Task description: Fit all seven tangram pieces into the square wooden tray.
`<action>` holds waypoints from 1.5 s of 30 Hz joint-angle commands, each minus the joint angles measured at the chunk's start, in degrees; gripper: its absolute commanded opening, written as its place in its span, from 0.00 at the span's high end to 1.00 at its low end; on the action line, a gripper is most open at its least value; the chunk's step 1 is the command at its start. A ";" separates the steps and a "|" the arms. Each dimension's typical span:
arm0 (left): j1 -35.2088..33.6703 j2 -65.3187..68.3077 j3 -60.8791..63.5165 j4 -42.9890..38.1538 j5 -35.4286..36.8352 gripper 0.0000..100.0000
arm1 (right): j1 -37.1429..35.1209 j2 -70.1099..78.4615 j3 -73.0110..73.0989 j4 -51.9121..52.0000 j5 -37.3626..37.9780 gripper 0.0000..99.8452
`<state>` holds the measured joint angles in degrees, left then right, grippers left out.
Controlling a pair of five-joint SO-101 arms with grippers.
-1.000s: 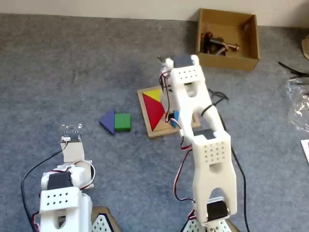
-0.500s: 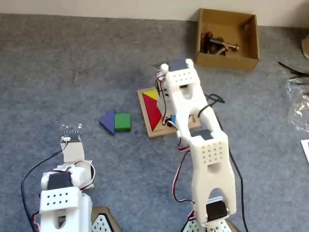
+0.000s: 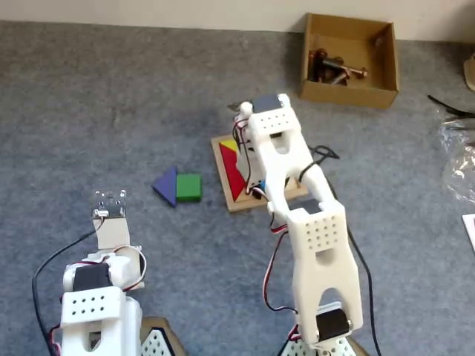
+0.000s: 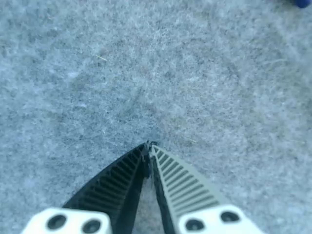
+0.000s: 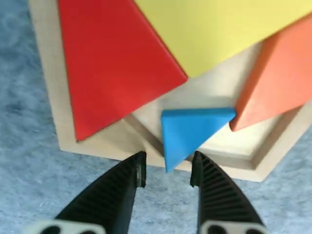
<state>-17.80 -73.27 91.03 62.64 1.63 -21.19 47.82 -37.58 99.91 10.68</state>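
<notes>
The square wooden tray (image 5: pixel 48 92) holds a large red triangle (image 5: pixel 109 63), a large yellow triangle (image 5: pixel 219 24) and an orange piece (image 5: pixel 275 73). A small blue triangle (image 5: pixel 192 129) lies in the tray with its tip over the near rim. My right gripper (image 5: pixel 168 168) is open, hovering with that tip between its fingers, apart from both. From above, the right arm covers most of the tray (image 3: pixel 221 176). A purple-blue triangle (image 3: pixel 166 185) and a green square (image 3: pixel 189 187) lie touching on the carpet left of the tray. My left gripper (image 4: pixel 148 146) is shut and empty, over bare carpet at the front left (image 3: pixel 110 199).
A cardboard box (image 3: pixel 349 87) with metal and wooden odds stands at the back right. Clear plastic wrap (image 3: pixel 460 159) and cables lie at the right edge. Grey carpet stretches open on the left and at the back left.
The right arm has swung left over the tray, covering more of the yellow and red triangles. The left arm and the loose pieces have not moved.
</notes>
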 commanded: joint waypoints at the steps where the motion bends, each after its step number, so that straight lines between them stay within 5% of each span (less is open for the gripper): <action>1: -1.27 -0.22 -0.04 0.79 0.44 1.00 | 0.66 1.54 -1.98 0.48 0.79 0.90; 45: -1.27 -0.22 -0.04 0.79 0.44 1.00 | 5.58 1.63 -9.98 -3.21 4.31 0.93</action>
<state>-17.80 -73.27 91.03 62.64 1.63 -15.91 50.29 -45.05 97.98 14.29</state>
